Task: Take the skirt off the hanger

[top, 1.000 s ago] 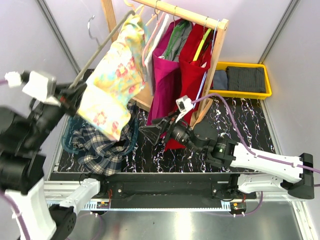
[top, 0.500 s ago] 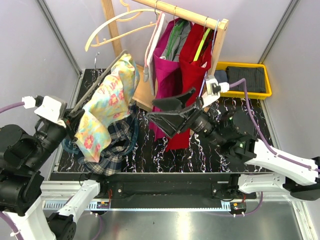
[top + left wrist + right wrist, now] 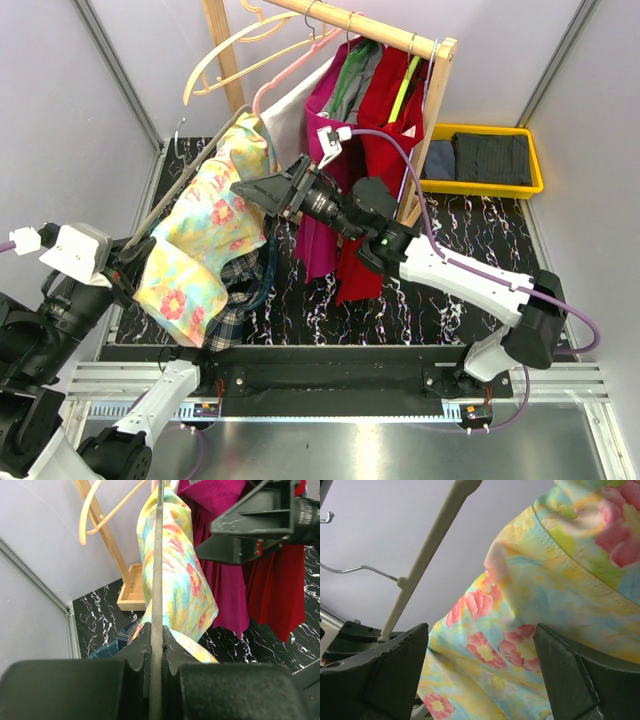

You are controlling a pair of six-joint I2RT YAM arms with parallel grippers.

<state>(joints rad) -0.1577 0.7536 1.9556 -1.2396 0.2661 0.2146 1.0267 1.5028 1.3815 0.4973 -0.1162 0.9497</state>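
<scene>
1. Hanger: the slim grey plastic hanger (image 3: pixel 157 555) is off the wooden clothes rack (image 3: pixel 330 15) and held out over the left side of the black marbled desk (image 3: pixel 480 250). My left fingers (image 3: pixel 144 642) are pressed together on its bar, pinching it edge-on.
2. Skirt: the yellow floral cotton skirt (image 3: pixel 205 235) is still on that hanger. It drapes down the length of the bar, and its lower hem hangs above a crumpled plaid cloth (image 3: pixel 225 320) in a blue basket.
3. Right side: my right fingers (image 3: pixel 265 190) are spread wide at the skirt's upper end and grip nothing. In the right wrist view the stitched waistband lies between them; I cannot tell whether either finger touches the cloth.
4. Done, in my judgement: the hanger is presented clear of the magenta dress (image 3: pixel 325 130) and red dress (image 3: pixel 385 110) on the rack, and the free fingers are lined up on the fabric.
5. Outstanding — the whole separation. The fabric must be gripped and drawn off the bar, and the skirt put down.
6. Rating: early, perhaps a third of the way; the decisive pull has not begun.
7. Risk noted — how the skirt is fastened to the bar is hidden from every view.
</scene>
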